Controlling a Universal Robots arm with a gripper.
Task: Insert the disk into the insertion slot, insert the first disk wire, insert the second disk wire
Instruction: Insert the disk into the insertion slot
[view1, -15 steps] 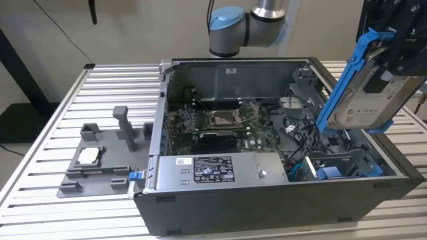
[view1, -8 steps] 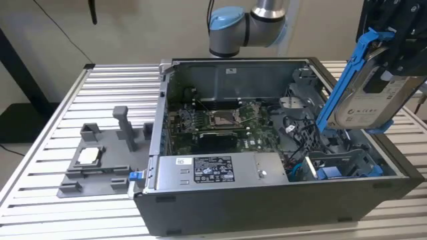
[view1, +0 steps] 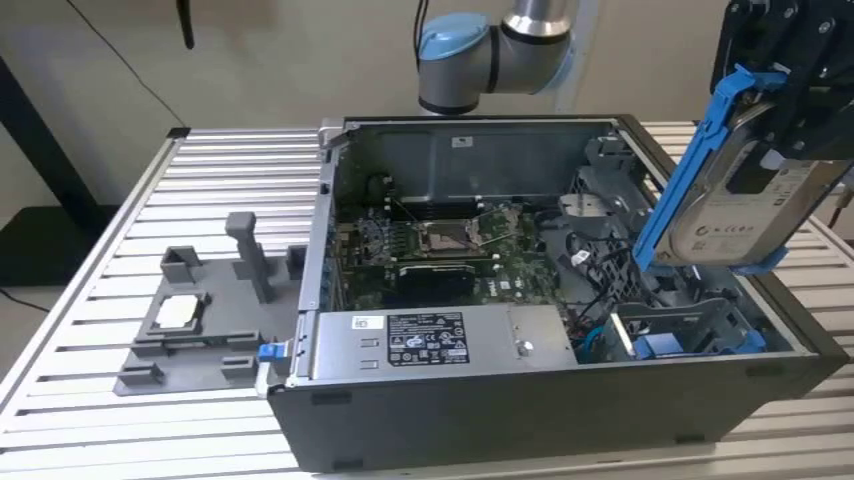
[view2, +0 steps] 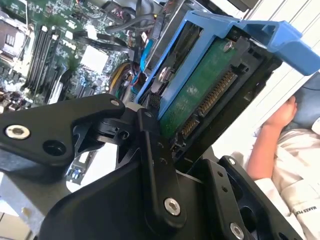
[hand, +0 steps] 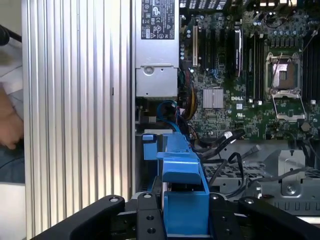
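My gripper (view1: 771, 140) is shut on the disk (view1: 741, 215), a silver-grey drive in a bright blue carrier frame. I hold it tilted in the air above the open computer case, at the exterior view's right. In the second wrist view the black fingers (view2: 152, 150) clamp the carrier, and the disk (view2: 200, 95) shows its green board and connector. In the first wrist view the blue carrier (hand: 182, 195) sits in my gripper (hand: 185, 217). Below the disk lies the insertion slot (view1: 674, 335), a dark bay with blue plastic edges at the case's near right corner.
The open case holds a motherboard (view1: 441, 245) and a grey labelled power-supply box (view1: 427, 340). A grey fixture (view1: 187, 320) with a small silver chip stands on the slatted table (view1: 200, 170). A person's arm (view2: 272, 135) and hand (hand: 7, 120) are beside the table.
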